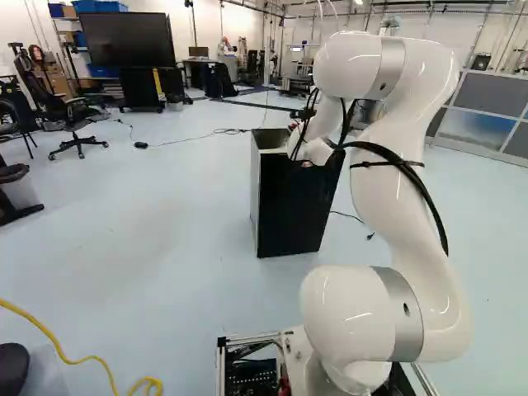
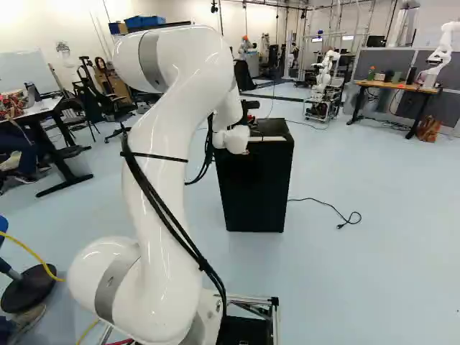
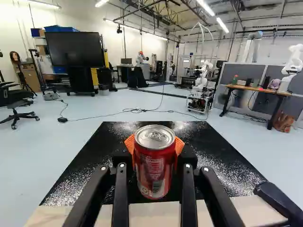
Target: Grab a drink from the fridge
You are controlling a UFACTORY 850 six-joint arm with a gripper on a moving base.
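A white robot arm (image 1: 404, 190) dominates the right side of the left base view and the left side of the right base view, bending over a black fridge (image 2: 253, 183) near the middle of both. A wide-screen television (image 1: 128, 40) stands across the pale floor at upper left of the left base view. At upper right of the right base view, a wood-topped desk (image 2: 392, 86) holds small items, with another robot (image 2: 442, 50) at its right end. An office chair (image 1: 74, 124) sits at upper left of the left base view. A black cord (image 2: 327, 204) trails over the floor to the right of the fridge in the right base view. The arm's black gripper (image 2: 250, 115) reaches over the fridge top, its two fingers clasping a red drink can (image 3: 155, 165) from both sides. The can is upright, its silver lid facing up and its tab in place, with the black top behind it; whether its base touches that surface cannot be told. Orange pads (image 3: 179, 145) press against its sides.
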